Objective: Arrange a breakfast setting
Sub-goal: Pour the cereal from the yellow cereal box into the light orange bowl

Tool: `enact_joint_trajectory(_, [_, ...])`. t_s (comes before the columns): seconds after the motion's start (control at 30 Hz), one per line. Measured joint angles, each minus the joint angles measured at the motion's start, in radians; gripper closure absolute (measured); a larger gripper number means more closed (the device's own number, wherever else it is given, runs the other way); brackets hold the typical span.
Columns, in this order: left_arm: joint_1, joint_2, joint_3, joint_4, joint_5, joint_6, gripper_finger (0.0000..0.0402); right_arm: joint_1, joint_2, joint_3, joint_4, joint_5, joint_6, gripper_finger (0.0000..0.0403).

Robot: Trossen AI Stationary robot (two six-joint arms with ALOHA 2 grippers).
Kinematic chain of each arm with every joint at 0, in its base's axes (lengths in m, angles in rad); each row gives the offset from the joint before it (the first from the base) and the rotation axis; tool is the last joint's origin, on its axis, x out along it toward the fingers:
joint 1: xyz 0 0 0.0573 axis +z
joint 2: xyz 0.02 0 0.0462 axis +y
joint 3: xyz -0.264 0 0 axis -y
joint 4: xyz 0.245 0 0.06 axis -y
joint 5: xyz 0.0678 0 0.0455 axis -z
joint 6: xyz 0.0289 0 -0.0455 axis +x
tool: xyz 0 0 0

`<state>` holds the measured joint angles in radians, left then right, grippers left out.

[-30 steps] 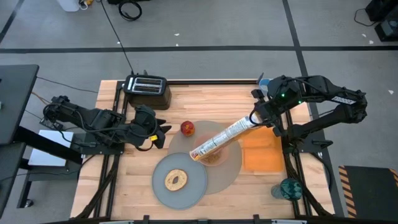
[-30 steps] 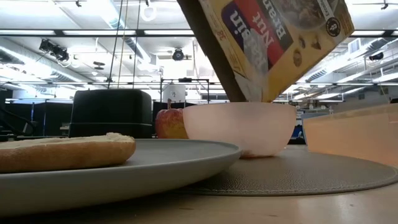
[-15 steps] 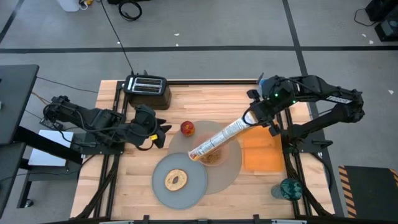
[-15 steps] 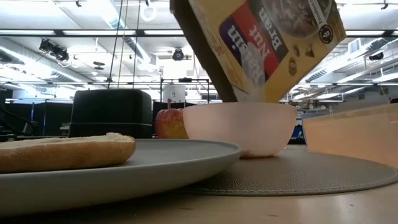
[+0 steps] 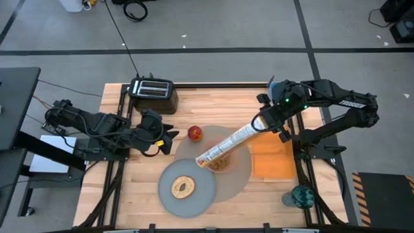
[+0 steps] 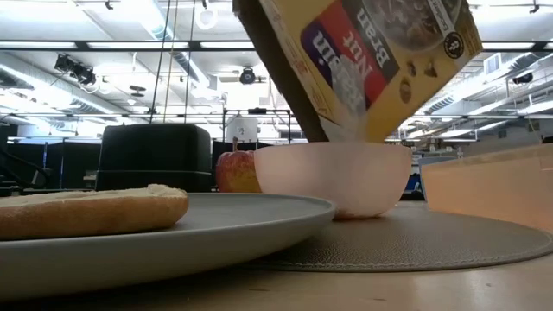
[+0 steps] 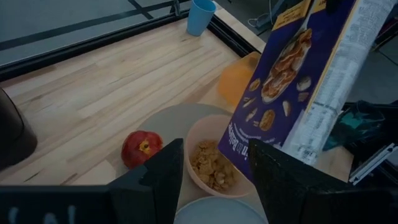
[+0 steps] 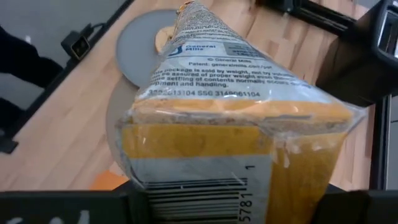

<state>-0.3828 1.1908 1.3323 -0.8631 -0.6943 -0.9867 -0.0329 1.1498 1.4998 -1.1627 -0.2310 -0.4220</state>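
While its fingers clamp the closed bottom end of the yellow cereal box, the right gripper sits above the right half of the table, its arm bent back from a base at the right edge and reaching toward the centre. The box slopes down and to the left from that grip, its open end over the small pink bowl, which already holds cereal. In the low view the box hangs tilted just above the bowl's rim.

The bowl rests on the large round tan placemat. A grey plate overlaps the mat's near-left edge and carries a bagel. A red apple lies at the far-left edge of the mat, near the bowl. An orange container stands to the right of the mat, and a light-blue cup stands near the far right corner of the table.

The left gripper waits high over the left side of the table, pointing toward the apple, its fingers spread apart and empty.

A black toaster stands at the far left corner. Grey floor with dark seams surrounds the wooden table, and the low view shows a hall with strip lights and ceiling rigging behind it.
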Motion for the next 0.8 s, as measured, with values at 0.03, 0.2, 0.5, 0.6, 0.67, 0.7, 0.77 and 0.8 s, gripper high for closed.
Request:
enact_joint_trajectory(0.03, [0.000,0.000,0.000,0.000,0.000,0.000,0.0214,0.000,-0.005,0.000,-0.002,-0.010,0.001,0.0250])
enact_joint_trajectory(0.2, [0.000,0.000,0.000,-0.003,0.000,0.010,0.0214,-0.003,-0.022,0.000,-0.011,0.006,0.019,0.0250])
enact_joint_trajectory(0.5, [0.000,0.000,0.000,-0.002,0.000,0.003,0.0214,0.005,-0.031,0.001,-0.035,0.015,0.030,0.0250])
enact_joint_trajectory(0.6, [0.000,0.000,0.000,-0.002,0.000,0.003,0.0214,0.005,-0.042,0.001,-0.011,0.012,0.051,0.0250])
enact_joint_trajectory(0.67, [0.000,0.000,0.000,-0.002,0.000,0.004,0.0214,0.007,-0.042,0.002,-0.013,-0.018,0.053,0.0250])
enact_joint_trajectory(0.7, [0.000,0.000,0.000,-0.002,0.000,0.004,0.0214,0.010,-0.041,0.001,-0.022,-0.012,0.055,0.0250])
enact_joint_trajectory(0.77, [0.000,0.000,0.000,-0.002,0.000,0.004,0.0214,0.011,-0.047,0.001,-0.022,0.014,0.067,0.0250])
enact_joint_trajectory(0.8, [0.000,0.000,0.000,-0.002,0.000,0.004,0.0214,0.011,-0.051,0.001,-0.014,0.011,0.071,0.0250])
